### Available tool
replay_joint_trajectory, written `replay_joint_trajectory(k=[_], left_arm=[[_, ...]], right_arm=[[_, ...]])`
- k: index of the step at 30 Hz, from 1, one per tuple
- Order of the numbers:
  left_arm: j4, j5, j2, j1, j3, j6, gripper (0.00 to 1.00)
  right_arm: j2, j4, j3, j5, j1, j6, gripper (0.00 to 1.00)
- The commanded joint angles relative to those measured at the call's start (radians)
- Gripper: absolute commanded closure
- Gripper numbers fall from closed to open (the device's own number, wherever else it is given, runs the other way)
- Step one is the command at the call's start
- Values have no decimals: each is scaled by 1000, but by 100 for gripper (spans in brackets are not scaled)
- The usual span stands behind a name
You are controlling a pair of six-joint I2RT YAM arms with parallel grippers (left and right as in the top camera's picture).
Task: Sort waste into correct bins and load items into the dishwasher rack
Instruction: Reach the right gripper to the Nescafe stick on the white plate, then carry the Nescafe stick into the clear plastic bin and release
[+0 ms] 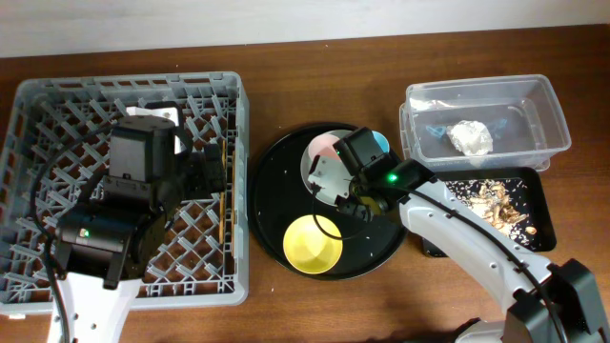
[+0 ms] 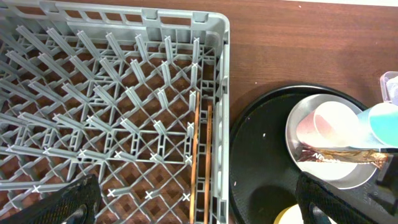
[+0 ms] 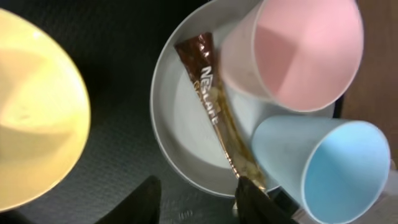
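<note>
Brown-gold crinkled foil coffee wrapper [image 3: 214, 112] lies on the smooth plate [image 3: 180, 134]. Its long axis runs away from the right gripper [image 3: 199, 202], near end at one finger, possibly touching. Jaws part open, apparently empty. Beyond: pink cup [image 3: 292, 50], light-blue cup [image 3: 329, 168]. Left gripper [image 2: 205, 208] gapes empty over the dishwasher rack [image 2: 224, 93], farther off.

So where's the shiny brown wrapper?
In the right wrist view, the brown-and-gold coffee wrapper lies on the grey-white plate, just left of the pink cup and light-blue cup, on the round black tray.
</note>
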Motion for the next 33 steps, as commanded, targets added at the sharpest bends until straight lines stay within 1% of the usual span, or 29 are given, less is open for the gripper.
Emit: replay_joint_trajectory(k=[1,5,8,11,13,14,15,18,20,28,29,30,31,32,33], left_arm=[[1,-7,-4,3,11,-6,1],[1,-7,-4,3,11,-6,1],[1,-7,-4,3,11,-6,1],[1,-7,-4,3,11,-6,1],[1,-7,-4,3,11,-6,1],[1,-7,-4,3,11,-6,1],[1,-7,-4,3,11,-6,1],[1,-7,-4,3,11,-6,1],[1,-7,-4,3,11,-6,1],[1,-7,-4,3,11,-6,1],[1,-7,-4,3,11,-6,1],[1,-7,-4,3,11,-6,1],[1,-7,-4,3,11,-6,1],[1,-7,-4,3,11,-6,1],[1,-7,-4,3,11,-6,1]], right_arm=[[69,32,-7,18,-10,-37,57],[127,40,-6,18,-18,-37,57],[168,75,-6,18,-24,-37,52],[208,81,-7,18,-51,-37,52],[216,91,-7,17,-68,-37,53],[216,100,-6,17,-70,-36,58],[216,105,-6,17,-70,-37,60],[216,104,-7,2,-70,-33,65],[218,108,-7,-28,-70,-33,65],[259,151,-6,-27,-70,-33,64],[259,161,-6,-27,-70,-33,69],[257,158,-2,-27,-70,-33,82],[254,156,-1,-27,-69,-33,90],[241,150,0,-31,-66,-32,96],[224,137,4,-40,-56,-32,96]])
